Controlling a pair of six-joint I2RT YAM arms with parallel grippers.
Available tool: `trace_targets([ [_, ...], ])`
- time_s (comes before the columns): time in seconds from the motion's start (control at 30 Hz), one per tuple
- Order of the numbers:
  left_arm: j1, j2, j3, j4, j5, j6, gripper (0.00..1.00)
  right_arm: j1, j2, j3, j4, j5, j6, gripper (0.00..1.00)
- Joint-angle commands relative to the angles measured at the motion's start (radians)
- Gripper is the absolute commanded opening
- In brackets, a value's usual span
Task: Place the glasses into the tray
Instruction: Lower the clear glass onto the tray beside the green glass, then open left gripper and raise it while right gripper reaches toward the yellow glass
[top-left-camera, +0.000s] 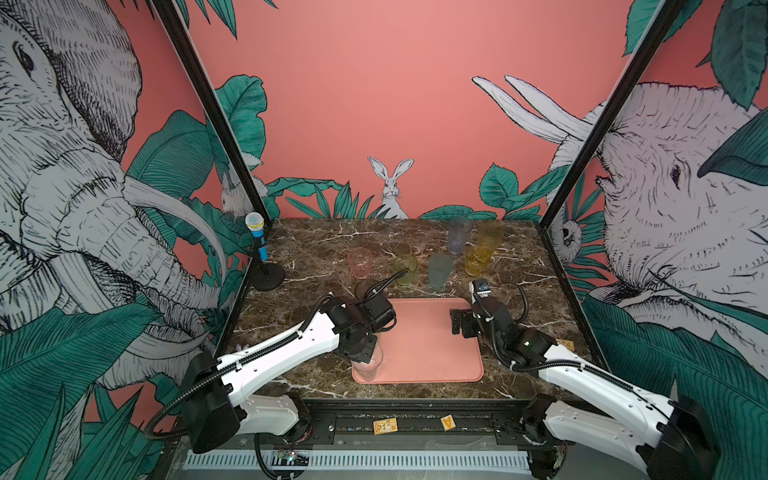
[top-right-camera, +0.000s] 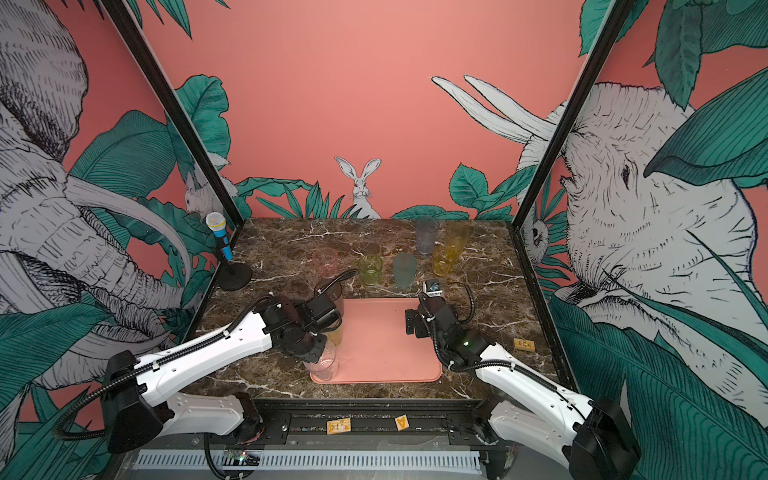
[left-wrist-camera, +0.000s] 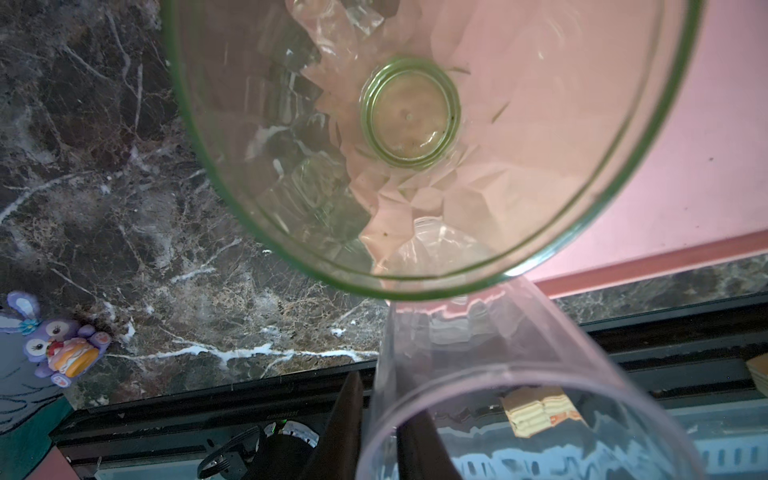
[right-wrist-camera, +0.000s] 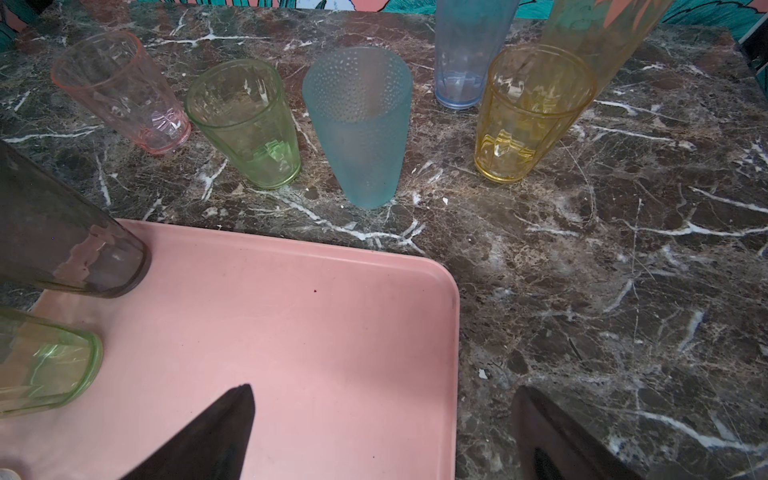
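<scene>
Dark veined marble worktop (top-left-camera: 316, 249) with the flat salmon-pink rectangular tray (top-left-camera: 432, 353) near its front edge.

Three glasses stand upright along the tray's left edge:
- a tall smoky-grey translucent tumbler (right-wrist-camera: 62, 232) at the far-left corner;
- a tall green faceted tumbler (right-wrist-camera: 45, 361) at mid-edge;
- a clear tumbler (top-left-camera: 368, 365) at the near-left corner.

The left gripper (left-wrist-camera: 380, 419) hangs over the clear tumbler. In the left wrist view its two dark fingers stand narrowly apart, apparently one on each side of the tumbler's wall. Whether they pinch it cannot be told.

Six glasses stand upright on the worktop beyond the tray's far edge:
- a short pink tumbler (right-wrist-camera: 120, 91);
- a short green tumbler (right-wrist-camera: 245, 120);
- a frosted teal-grey tumbler (right-wrist-camera: 359, 129);
- a short amber tumbler (right-wrist-camera: 532, 112);
- a tall lilac-blue tumbler (right-wrist-camera: 469, 54), nearer the back edge;
- a tall amber tumbler (right-wrist-camera: 598, 37), also nearer the back edge.

The right gripper (top-left-camera: 460, 324) hovers at the tray's right edge near its far-right corner. Its fingers are spread wide and hold nothing.

Deciding relation: the teal-grey tumbler lies ahead of the right fingers, just past the far edge, with its long axis vertical. The right arm appears the nearer, so a level sideways reach is likely suited.
</scene>
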Motion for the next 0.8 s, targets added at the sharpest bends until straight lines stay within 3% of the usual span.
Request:
trace_targets([
  [0.0,0.006,-0.011,0.012,-0.028,-0.026,-0.015,0.27,-0.005,-0.019,-0.002,0.017,0.004,0.016,0.99],
  [0.43,0.014,-0.027,0.138,-0.088,-0.061,0.002,0.31,-0.006,-0.024,0.001,0.009,0.007,0.021,0.99],
  [0.77,0.088,-0.07,0.266,-0.102,-0.111,0.036,0.45,-0.007,-0.037,0.073,-0.071,0.03,0.01,0.99],
])
